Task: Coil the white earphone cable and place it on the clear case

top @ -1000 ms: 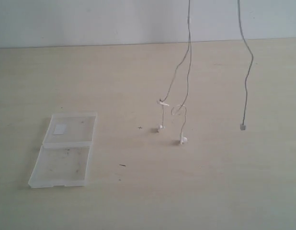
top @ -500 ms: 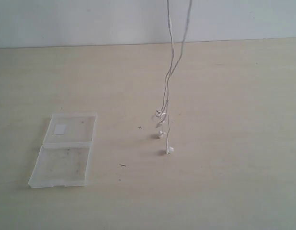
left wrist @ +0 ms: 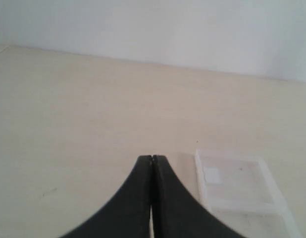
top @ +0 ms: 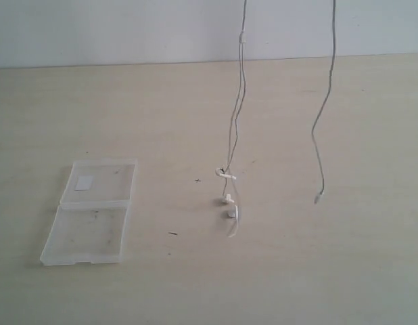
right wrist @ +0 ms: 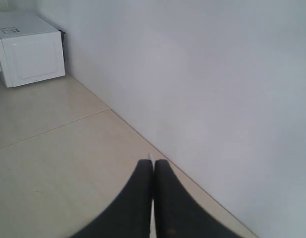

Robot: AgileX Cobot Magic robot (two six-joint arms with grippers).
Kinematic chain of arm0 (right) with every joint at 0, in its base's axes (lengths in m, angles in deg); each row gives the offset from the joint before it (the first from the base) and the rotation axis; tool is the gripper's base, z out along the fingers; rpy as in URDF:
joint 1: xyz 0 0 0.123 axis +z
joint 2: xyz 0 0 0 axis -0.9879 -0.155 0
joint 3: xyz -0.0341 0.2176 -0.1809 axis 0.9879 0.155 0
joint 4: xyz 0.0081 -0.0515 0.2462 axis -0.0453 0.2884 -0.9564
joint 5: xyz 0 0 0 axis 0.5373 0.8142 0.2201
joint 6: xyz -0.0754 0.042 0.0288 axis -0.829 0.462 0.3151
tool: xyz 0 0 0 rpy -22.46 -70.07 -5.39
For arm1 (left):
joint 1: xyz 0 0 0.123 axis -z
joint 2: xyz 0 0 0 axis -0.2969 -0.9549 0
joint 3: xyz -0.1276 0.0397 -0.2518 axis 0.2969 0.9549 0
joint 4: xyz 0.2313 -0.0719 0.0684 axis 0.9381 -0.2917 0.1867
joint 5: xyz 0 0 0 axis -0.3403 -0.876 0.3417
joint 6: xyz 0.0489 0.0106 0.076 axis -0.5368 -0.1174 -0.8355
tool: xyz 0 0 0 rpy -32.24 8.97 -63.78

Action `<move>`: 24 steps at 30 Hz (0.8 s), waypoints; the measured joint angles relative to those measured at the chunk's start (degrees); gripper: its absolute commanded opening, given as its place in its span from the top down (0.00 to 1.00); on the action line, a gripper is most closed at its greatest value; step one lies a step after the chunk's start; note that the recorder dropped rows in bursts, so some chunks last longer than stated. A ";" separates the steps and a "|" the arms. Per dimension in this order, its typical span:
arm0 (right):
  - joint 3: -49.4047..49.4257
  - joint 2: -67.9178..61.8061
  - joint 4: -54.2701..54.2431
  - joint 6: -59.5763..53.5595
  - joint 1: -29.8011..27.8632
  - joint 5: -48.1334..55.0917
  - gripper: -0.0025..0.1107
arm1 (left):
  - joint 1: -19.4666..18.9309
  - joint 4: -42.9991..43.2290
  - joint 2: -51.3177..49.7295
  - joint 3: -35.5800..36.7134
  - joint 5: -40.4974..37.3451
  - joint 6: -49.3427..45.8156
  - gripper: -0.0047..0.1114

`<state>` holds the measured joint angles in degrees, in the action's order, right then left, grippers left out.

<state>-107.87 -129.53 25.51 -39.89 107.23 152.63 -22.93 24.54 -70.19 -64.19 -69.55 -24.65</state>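
The white earphone cable hangs from above the exterior view in two places. One pair of strands ends in two earbuds at the table's middle, with the inline remote higher up. A single strand to the right ends in the plug. The clear case lies open at the left, its white label on the far half. My left gripper is shut with a white sliver between its fingers; the case lies beside it. My right gripper is shut, white wire poking out at its tip.
A pale wooden table meets a white wall at the back. A small dark speck lies right of the case. The right wrist view shows a white boxy appliance on a light tabletop by the wall.
Half a second ago all the strands hung together near the middle. The plug strand has now swung back out to the right, and the earbuds have shifted slightly nearer on the table.
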 measured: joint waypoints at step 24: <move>0.00 0.00 -3.61 0.00 0.00 0.11 0.98 | 0.00 37.65 -22.87 -17.61 64.18 42.92 0.94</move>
<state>-107.87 -129.53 21.90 -39.89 107.23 152.74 -22.93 62.19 -93.06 -81.80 -5.37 18.27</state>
